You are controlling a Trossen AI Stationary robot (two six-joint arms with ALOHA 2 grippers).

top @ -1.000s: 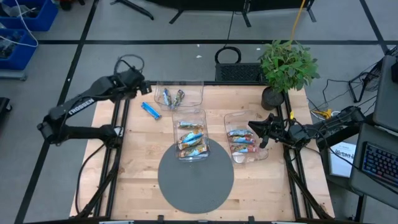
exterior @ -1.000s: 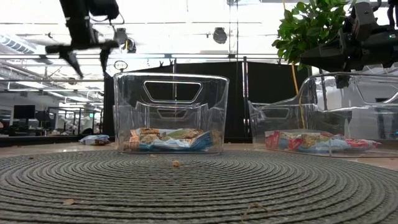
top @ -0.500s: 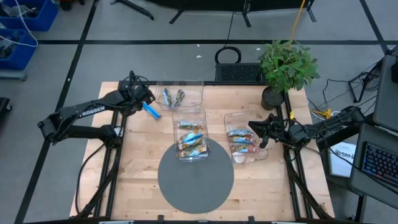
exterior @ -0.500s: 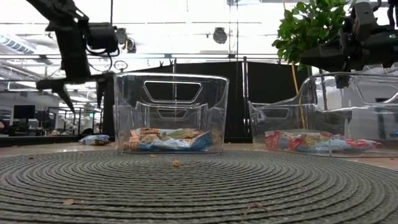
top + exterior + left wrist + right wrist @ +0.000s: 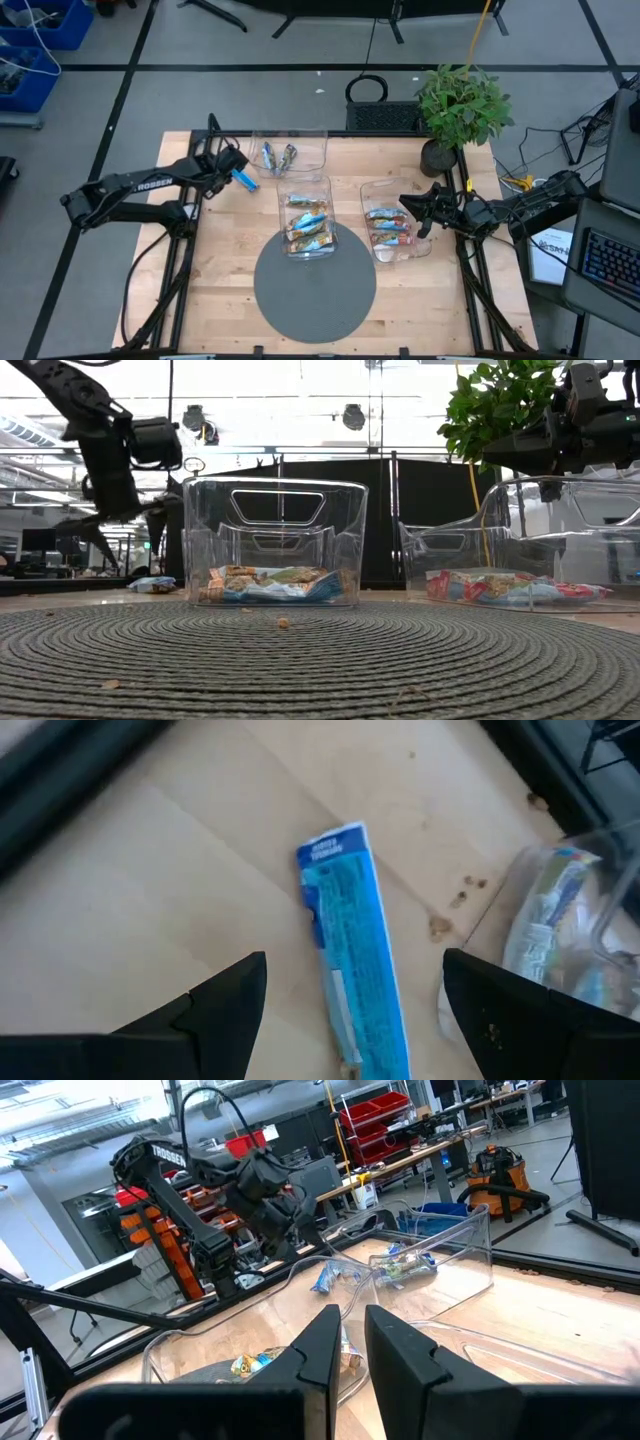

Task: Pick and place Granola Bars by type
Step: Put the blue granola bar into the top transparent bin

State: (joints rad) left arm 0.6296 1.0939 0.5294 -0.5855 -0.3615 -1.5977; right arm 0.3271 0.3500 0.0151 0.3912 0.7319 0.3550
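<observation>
A bright blue granola bar (image 5: 352,950) lies flat on the wooden table (image 5: 220,260), left of the far clear bin (image 5: 288,152); it also shows in the high view (image 5: 243,179) and the low view (image 5: 152,585). My left gripper (image 5: 355,982) hangs open just above it, slanting down, with one finger on either side and touching nothing. In the high view it (image 5: 231,166) stands at the table's far left. My right gripper (image 5: 418,208) is shut and level over the right bin (image 5: 395,232). Blue and tan bars fill the middle bin (image 5: 306,218).
The far bin holds two or three bars. A round grey woven mat (image 5: 314,285) covers the near middle, with the middle bin on its far edge. A potted plant (image 5: 460,105) stands at the far right corner. Bare wood lies to the left and near sides.
My left gripper has come down from high above the table's far left to just over the blue bar, rolling its wrist as it sank. Its fingers have stayed open. The bar has not moved.
</observation>
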